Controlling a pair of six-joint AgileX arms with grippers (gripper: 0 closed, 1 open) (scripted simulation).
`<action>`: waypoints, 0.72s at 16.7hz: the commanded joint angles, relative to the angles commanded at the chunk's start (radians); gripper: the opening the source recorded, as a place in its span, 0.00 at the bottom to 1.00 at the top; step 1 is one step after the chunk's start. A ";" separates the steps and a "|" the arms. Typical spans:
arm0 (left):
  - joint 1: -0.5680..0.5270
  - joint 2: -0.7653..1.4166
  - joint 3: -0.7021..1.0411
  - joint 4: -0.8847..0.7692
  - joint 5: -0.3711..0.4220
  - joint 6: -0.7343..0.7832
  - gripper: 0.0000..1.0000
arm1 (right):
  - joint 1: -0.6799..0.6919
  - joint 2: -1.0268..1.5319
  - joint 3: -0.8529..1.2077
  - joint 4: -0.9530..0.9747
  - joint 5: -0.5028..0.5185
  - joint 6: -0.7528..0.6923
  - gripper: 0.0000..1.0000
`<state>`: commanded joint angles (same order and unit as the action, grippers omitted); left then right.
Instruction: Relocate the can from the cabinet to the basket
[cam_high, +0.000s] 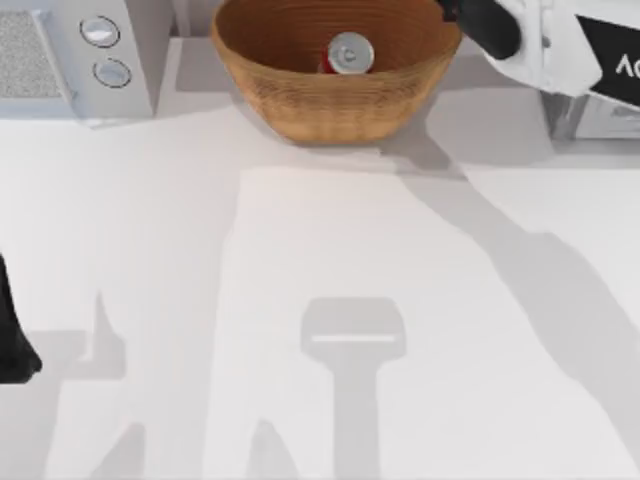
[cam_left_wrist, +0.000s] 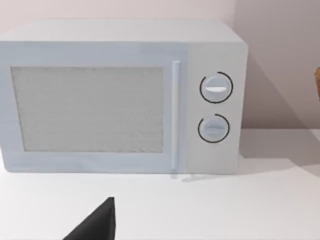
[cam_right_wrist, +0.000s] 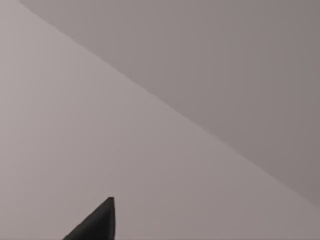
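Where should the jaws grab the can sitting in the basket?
Grip the can by its red side just behind the silver top, coming straight down from above: it lies tipped over and the basket walls block any sideways approach.

bright, even light across white table (cam_high: 300, 250); no glare, no hot spots. soft grey shadows on table: long diagonal band running from under basket (cam_high: 335, 95) toward lower right; paddle-shaped shadow at centre bottom; narrow spiked shadows at lower left. soft, slightly blurred edges throughout top view, basket weave still legible. faint shine on silver top of can (cam_high: 350, 54) inside basket. left wrist view: microwave (cam_left_wrist: 120, 97) evenly lit, darker wall to its side, soft shadow at its foot. right wrist view: two flat grey tones split by a diagonal line, no detail.
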<state>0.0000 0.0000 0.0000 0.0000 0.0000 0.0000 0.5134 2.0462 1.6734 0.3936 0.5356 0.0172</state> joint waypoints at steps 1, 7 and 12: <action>0.000 0.000 0.000 0.000 0.000 0.000 1.00 | -0.021 -0.091 -0.074 -0.017 -0.024 -0.001 1.00; 0.000 0.000 0.000 0.000 0.000 0.000 1.00 | -0.178 -0.818 -0.634 -0.147 -0.195 -0.006 1.00; 0.000 0.000 0.000 0.000 0.000 0.000 1.00 | -0.327 -1.456 -1.129 -0.262 -0.348 -0.011 1.00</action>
<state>0.0000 0.0000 0.0000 0.0000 0.0000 0.0000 0.1863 0.5906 0.5439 0.1313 0.1879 0.0062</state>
